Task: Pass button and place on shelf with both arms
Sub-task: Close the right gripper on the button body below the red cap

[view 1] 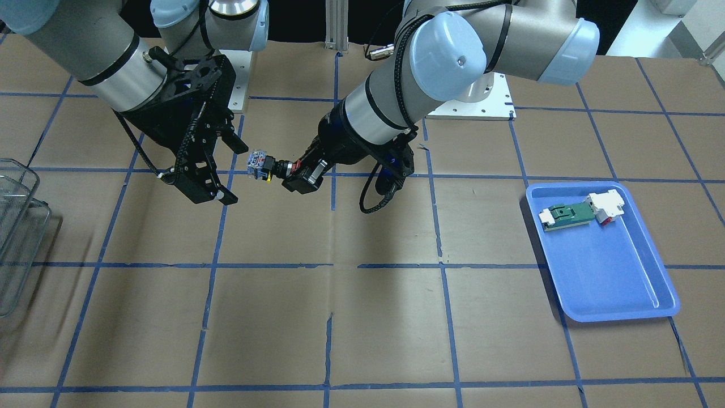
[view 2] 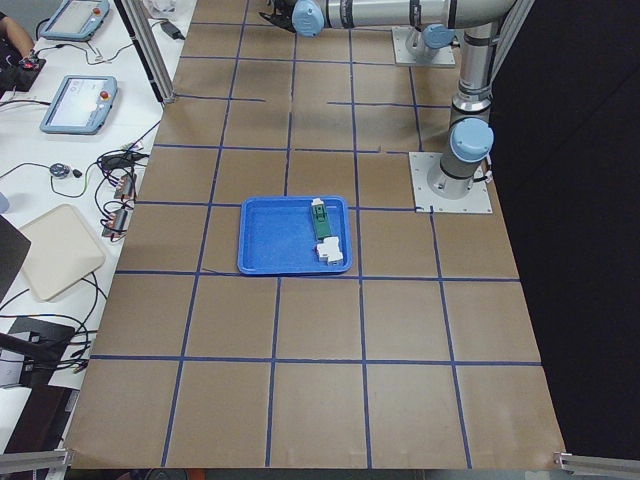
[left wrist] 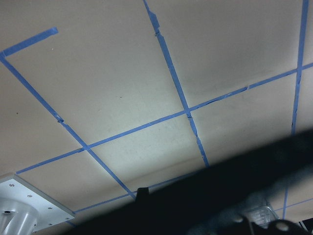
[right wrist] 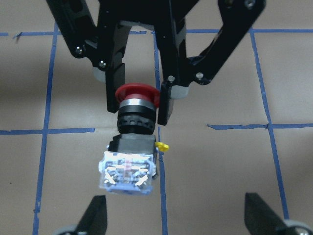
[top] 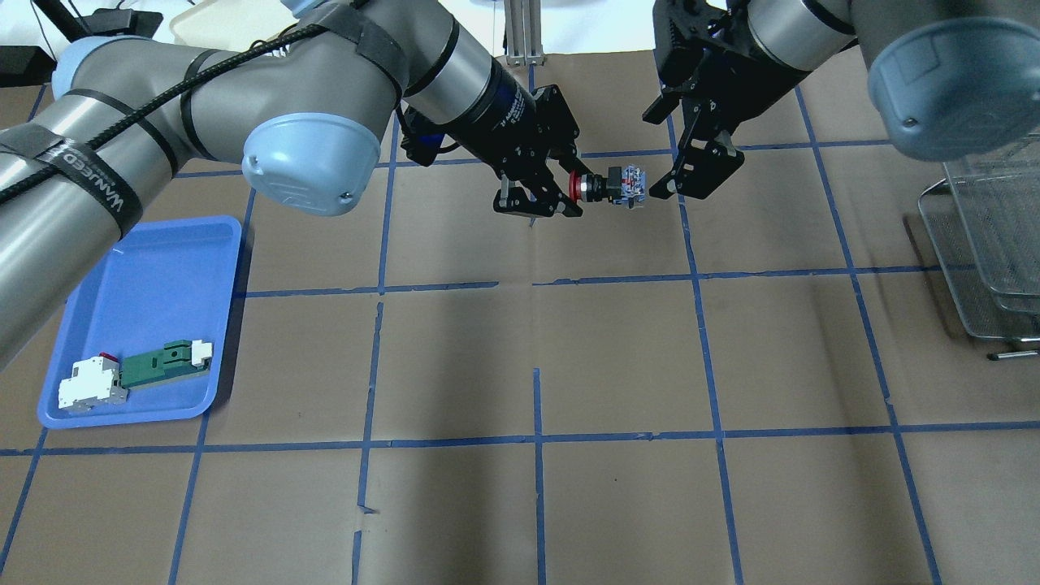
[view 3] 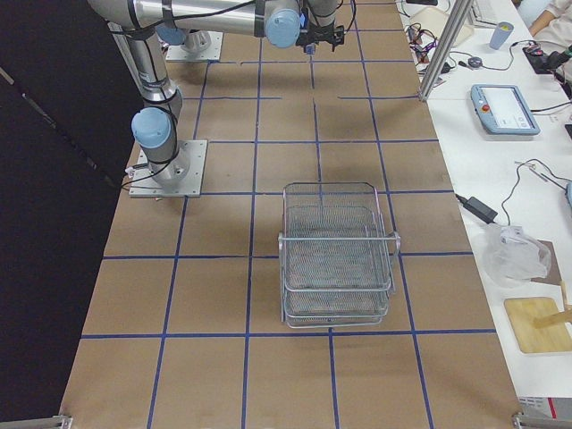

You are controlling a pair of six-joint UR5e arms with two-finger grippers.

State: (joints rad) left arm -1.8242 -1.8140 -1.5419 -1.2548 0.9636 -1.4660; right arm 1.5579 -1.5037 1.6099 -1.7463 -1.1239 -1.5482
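My left gripper [top: 575, 188] is shut on the red cap of the button [top: 608, 185] and holds it level above the table, blue-and-white rear block pointing at my right gripper [top: 661, 151]. The right gripper is open, its fingers spread just beyond the rear block without touching it. In the front view the button [view 1: 260, 165] hangs between the left gripper [view 1: 285, 171] and the right gripper [view 1: 233, 173]. The right wrist view shows the button [right wrist: 131, 152] close up, the left fingers [right wrist: 165, 100] clamped on its cap. The wire-mesh shelf [top: 983, 236] stands at the far right.
A blue tray [top: 154, 301] at the left of the table holds a green-and-white component [top: 142, 375]; it also shows in the front view [view 1: 612, 266]. The shelf [view 3: 335, 259] stands near the table's right end. Blue tape lines grid the brown table.
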